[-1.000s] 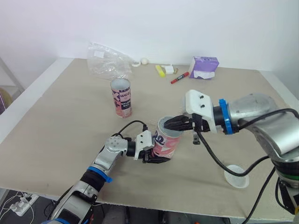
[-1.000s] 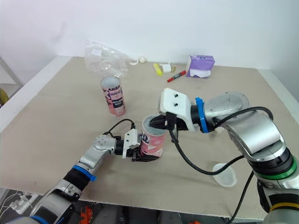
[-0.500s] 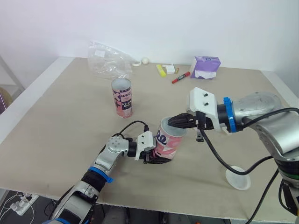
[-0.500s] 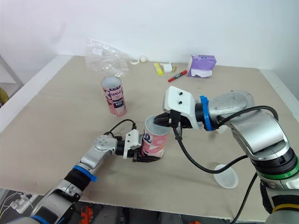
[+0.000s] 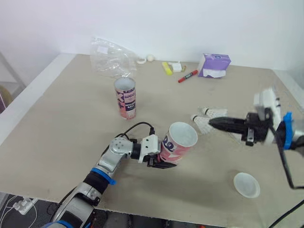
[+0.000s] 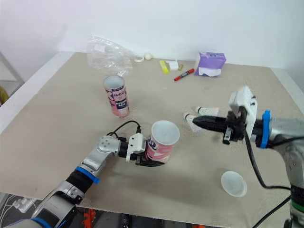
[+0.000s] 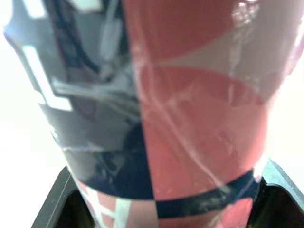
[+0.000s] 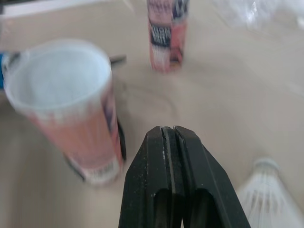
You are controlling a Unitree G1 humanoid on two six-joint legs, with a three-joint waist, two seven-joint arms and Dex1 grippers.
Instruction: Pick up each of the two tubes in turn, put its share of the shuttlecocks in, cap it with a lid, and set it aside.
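While the left gripper (image 5: 159,159) clamped the tilted pink cardboard tube (image 5: 178,142) near the front edge of the beige table (image 5: 61,118), the right gripper (image 5: 213,123) sat pinched shut, empty, beside two white feather shuttlecocks (image 5: 203,124) right of centre.

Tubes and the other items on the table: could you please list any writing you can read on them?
Standing tube: a word starting with 'W', the rest too small to read, with 'NYLON BALL' below it.
Held tube, in the left gripper: partial letters, unreadable.
Plastic bag's white label: blurred.
Nothing else reads clearly.
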